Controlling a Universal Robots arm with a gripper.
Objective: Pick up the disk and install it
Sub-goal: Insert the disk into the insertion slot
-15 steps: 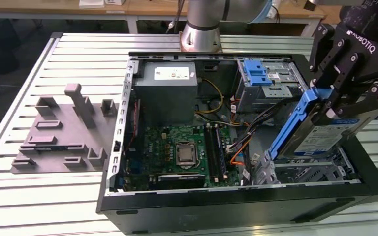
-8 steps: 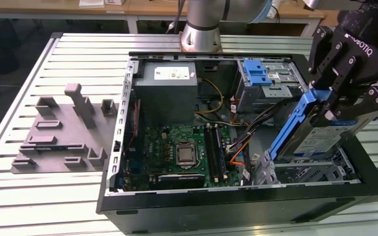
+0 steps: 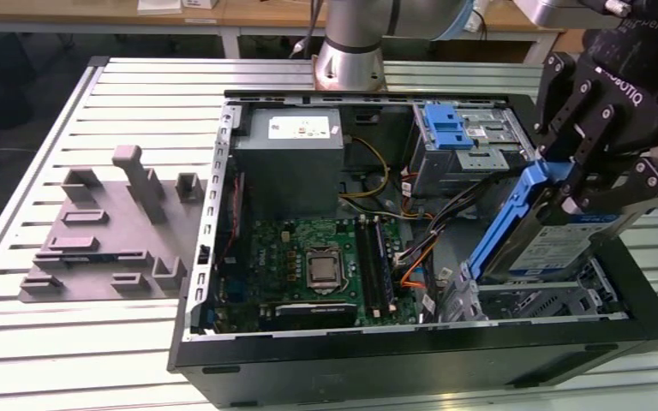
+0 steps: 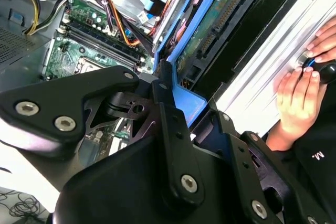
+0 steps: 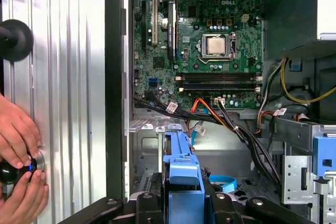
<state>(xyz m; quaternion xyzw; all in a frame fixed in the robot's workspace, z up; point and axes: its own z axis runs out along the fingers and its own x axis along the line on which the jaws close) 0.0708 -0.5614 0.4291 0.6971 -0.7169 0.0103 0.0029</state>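
End effector (image 3: 575, 193) clamps the tilted disk (image 3: 564, 248), hiding its upper end.

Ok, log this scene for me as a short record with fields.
gripper: shut on the disk
disk: tilted, held off the table, lower end at the metal bay inside the case
case: open, lying on its side on the slatted table
motherboard: exposed, beside the bay
person's hands: on a small dark object on the table, outside the case
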